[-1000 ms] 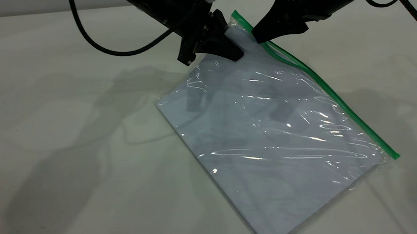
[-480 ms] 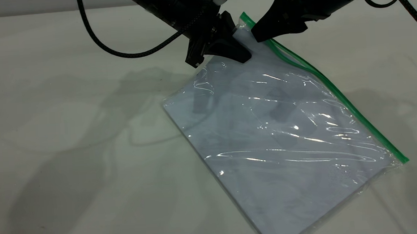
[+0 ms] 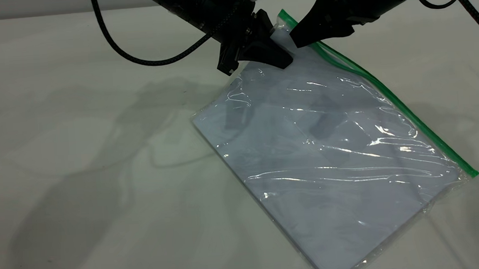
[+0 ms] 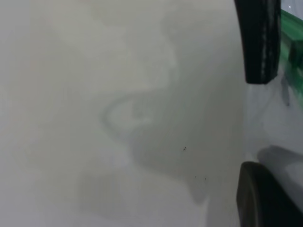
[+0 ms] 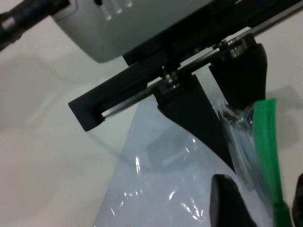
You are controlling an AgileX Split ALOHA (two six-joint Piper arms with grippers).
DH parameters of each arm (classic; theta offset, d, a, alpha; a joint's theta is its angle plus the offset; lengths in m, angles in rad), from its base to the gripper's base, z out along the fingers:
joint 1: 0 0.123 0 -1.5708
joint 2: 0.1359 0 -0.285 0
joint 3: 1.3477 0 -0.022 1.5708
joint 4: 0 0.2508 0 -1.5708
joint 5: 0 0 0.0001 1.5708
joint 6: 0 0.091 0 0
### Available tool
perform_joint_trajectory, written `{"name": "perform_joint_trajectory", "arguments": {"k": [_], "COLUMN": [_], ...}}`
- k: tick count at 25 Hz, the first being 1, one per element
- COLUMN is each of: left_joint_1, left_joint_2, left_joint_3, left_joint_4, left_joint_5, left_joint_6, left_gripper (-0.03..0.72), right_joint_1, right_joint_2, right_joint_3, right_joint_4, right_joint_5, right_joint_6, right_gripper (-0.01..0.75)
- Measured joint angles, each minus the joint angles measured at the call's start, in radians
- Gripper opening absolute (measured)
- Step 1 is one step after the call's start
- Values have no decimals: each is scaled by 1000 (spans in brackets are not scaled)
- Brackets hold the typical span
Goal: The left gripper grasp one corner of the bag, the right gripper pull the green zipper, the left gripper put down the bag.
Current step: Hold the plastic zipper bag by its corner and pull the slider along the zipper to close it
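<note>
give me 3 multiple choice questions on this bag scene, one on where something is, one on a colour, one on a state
1. Where does the left gripper hold the bag?
A. at its far corner, beside the zip's end
B. at the middle of its near edge
C. nowhere on it

2. What colour is the zipper strip along the bag's edge?
A. red
B. green
C. yellow

3. How does the bag lie?
A. folded in half
B. hanging wholly in the air
C. far corner lifted, the rest spread on the table

Answers:
1 A, its fingers are shut on that corner in the exterior and right wrist views.
2 B, the strip shows bright green.
3 C, the sheet slopes down from the gripper onto the table, while the right gripper sits at the zip's far end.
</note>
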Motion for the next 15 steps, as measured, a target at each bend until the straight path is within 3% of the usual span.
{"name": "perform_joint_trajectory", "arguments": {"k": [9,15], "left_joint_1": [0,0], "left_joint_2": [2,6], "left_joint_3": [0,0], "left_joint_4": [-27,-40], "left_joint_5": [0,0], "left_joint_6": [1,2], "left_gripper": [53,53], "right_joint_1": [0,0], "right_joint_2": [0,0], "right_joint_3": [0,0], "right_joint_4": [1,3], "right_joint_5": [-8,-40], "right_joint_6": [0,0], "right_gripper": [190,137]}}
